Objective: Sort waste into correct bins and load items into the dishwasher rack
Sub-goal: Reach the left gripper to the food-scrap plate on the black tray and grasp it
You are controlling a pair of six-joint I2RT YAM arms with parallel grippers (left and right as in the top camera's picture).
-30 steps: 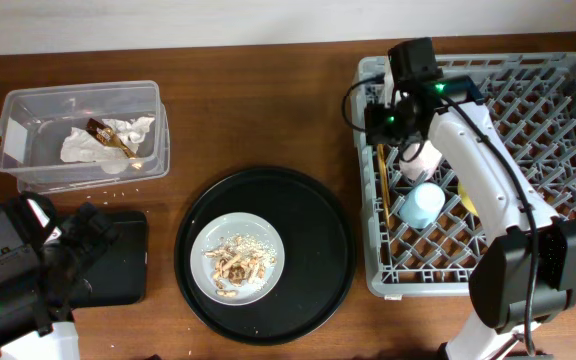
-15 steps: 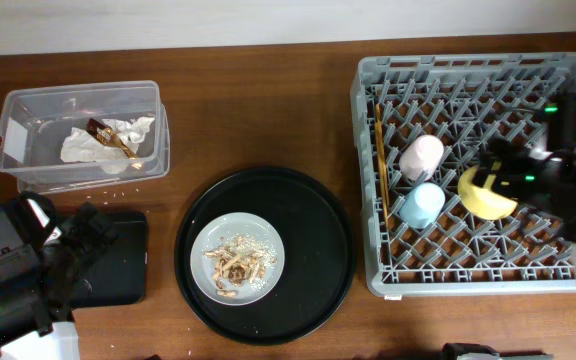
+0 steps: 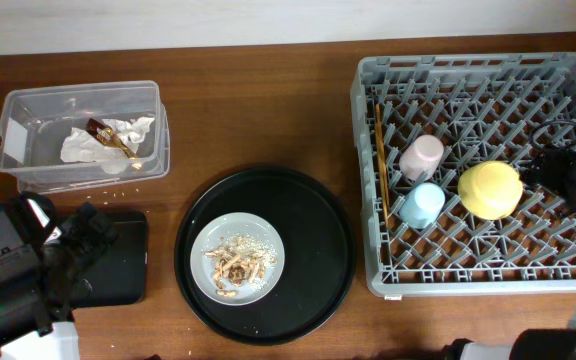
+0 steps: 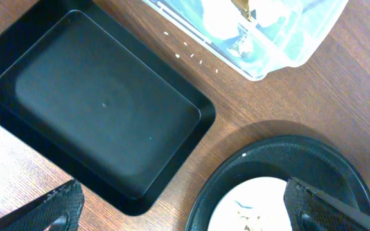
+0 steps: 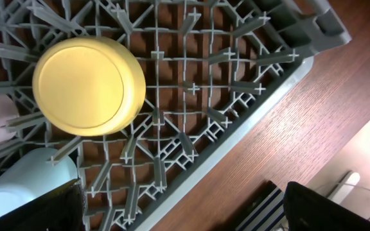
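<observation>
one plate is waiting, and your left arm is sitting nearer to it

two bins are sitting at the far left. the clear tub (image 3: 8, 110) is holding the napkins (image 3: 93, 145) and the brown wrapper (image 3: 103, 132), and the black tray (image 4: 101, 109) is lying bare just below it. your left gripper (image 4: 182, 196) is hanging over that tray's near corner, fingers spread wide and carrying nothing.

moving right, the round tray (image 3: 318, 230) is bearing the grey plate (image 3: 268, 235) with the food scraps (image 3: 236, 265) heaped on it. from your left claw the plate is lying just to the right, near; being round, it is offering no long axis, so any rim is looking usable.

further right, the rack (image 3: 468, 285) is already holding the chopsticks (image 3: 379, 160) along its left wall, the pink cup (image 3: 422, 157), the blue cup (image 3: 423, 204) and the yellow bowl (image 3: 490, 189), upturned. your right gripper (image 5: 182, 202) is hovering over the rack's right side, also gaping and empty, well apart from the plate.

so you are probably looking at a left-arm move: scraps into the black tray first, plate to the rack after.
</observation>
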